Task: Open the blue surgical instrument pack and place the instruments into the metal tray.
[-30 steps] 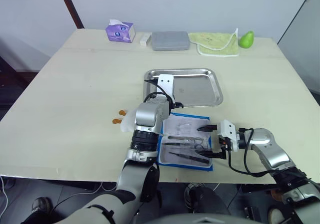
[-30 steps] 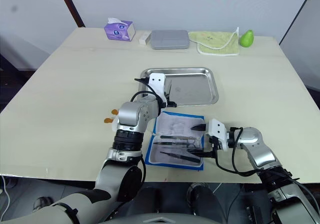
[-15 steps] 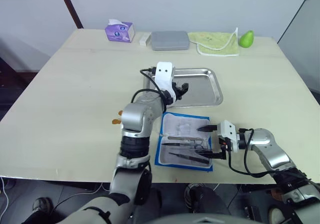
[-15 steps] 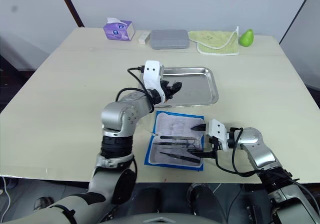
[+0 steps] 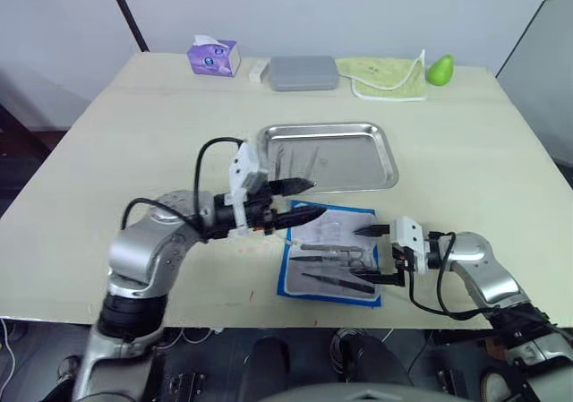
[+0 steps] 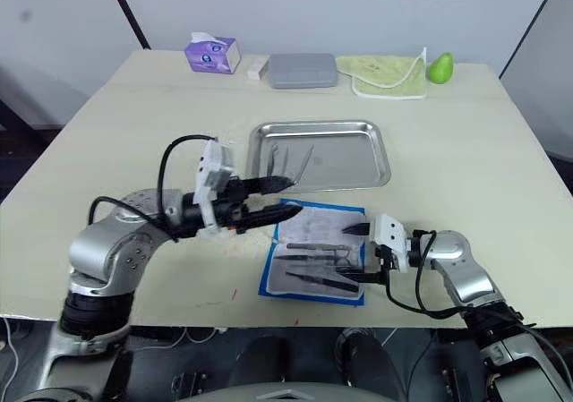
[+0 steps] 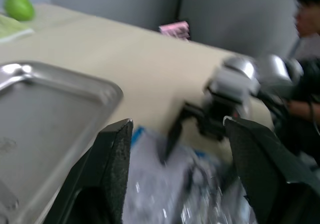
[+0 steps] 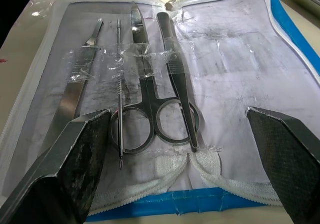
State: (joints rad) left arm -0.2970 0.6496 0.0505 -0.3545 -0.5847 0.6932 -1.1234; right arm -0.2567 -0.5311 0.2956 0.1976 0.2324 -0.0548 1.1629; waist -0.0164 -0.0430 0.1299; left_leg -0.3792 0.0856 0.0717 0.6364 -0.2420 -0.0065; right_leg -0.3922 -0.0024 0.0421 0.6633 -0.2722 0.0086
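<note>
The left claw (image 5: 300,199) hovers with fingers spread, empty, over the blue surgical instrument pack's (image 5: 329,253) upper left corner. Just beyond it lies the metal tray (image 5: 329,156), three instruments (image 5: 295,160) inside. The pack lies unfolded between both claws, more instruments (image 8: 142,79) strapped in. The right claw (image 5: 374,254) gapes wide at the pack's right edge.

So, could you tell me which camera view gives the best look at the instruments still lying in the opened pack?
The right wrist view: the instruments lie close up under clear strips in the opened blue surgical instrument pack, and scissors and forceps can be told apart. The eye views show them as thin dark lines between the open left gripper and open right gripper. The left wrist view blurs them.
</note>
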